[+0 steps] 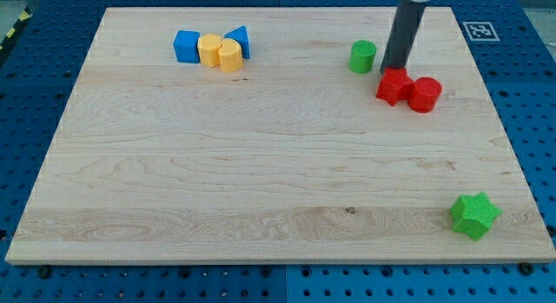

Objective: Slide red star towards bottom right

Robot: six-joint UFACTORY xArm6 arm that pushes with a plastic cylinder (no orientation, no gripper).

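A: My tip, a bare dark rod with no jaws to open or shut, sits touching the top-left edge of the red plastic star block near the wooden bench's top right

B: So the star lies toward the view's bottom right of it, red cylinder just beside – well lined up for the push

The red star is a small, bright red block with blunt, rounded points, lying flat on the wooden surface. It sits in the upper right part of the surface, nearer the top edge than the middle and somewhat in from the right edge, far from the bottom right corner. Its upper edge is partly hidden, so not every point can be made out.
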